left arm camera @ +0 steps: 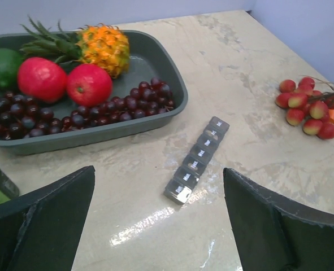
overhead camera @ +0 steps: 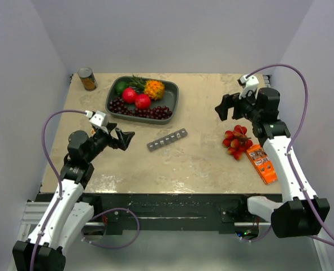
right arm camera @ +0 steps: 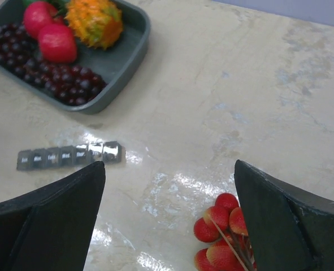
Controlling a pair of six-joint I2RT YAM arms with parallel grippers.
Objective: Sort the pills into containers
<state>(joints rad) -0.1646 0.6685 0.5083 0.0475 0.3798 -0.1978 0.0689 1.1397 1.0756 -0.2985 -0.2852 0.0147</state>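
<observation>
The left gripper [overhead camera: 124, 140] has its two dark, matte fingers spread wide and it pinches nothing. It hangs above the table [overhead camera: 200, 164], near the left end of the containers [overhead camera: 167, 139]. The right gripper [overhead camera: 230, 110] also stands wide apart and holds nothing. It is on the far right side, behind a bunch of red fruits [overhead camera: 237, 142] and well apart from the containers.

The containers are one narrow grey plastic strip of small square compartments in a row, lying slanted on the middle of the table, in front of the tray [overhead camera: 175, 99] and not touching it. All lids lie flat and look half clear and glossy. In the left wrist view each lid carries a small white print, but it is too small to read.

The table has a beige, marble-like surface with a shine. The tray is dark grey, rounded at its corners, with smooth walls. Inside are dark round berries [left arm camera: 99, 113], two smooth red fruits [left arm camera: 65, 82], a green fruit [left arm camera: 1, 66] and a bumpy orange fruit with green leaves [left arm camera: 102, 48]. A round tin can [overhead camera: 87, 79] stands at the far left corner. An orange packet [overhead camera: 261, 164] lies beside the red bunch; its print is not readable.
</observation>
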